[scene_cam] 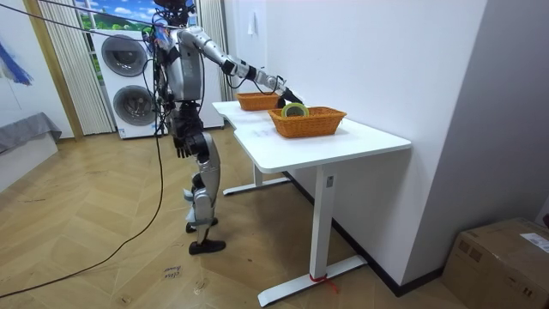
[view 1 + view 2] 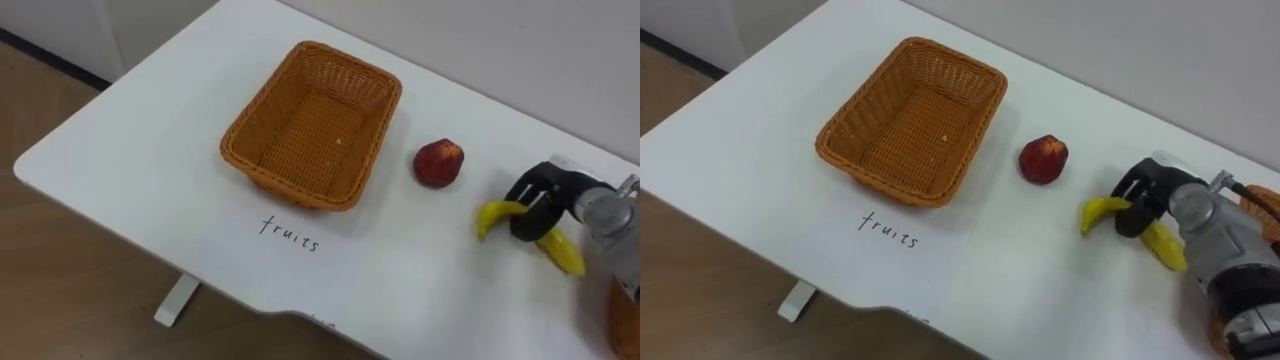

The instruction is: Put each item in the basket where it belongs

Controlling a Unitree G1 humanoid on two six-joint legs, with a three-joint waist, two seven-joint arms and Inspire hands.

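Now my right hand [image 2: 533, 203] is curled round the banana [image 2: 492, 214], just right of the red fruit [image 2: 438, 163]. Best to grip mid-banana, lift clear, pass over the fruit into the empty basket [image 2: 262, 95]. Left hand [image 1: 181, 144] hangs idle.

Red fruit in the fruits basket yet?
No, the red fruit sits on the table just right of the basket, outside its rim.

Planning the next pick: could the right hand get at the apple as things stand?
Probably not yet: the right hand is curled round the banana. The apple lies on the table beside it, nothing between them, so the path looks free.
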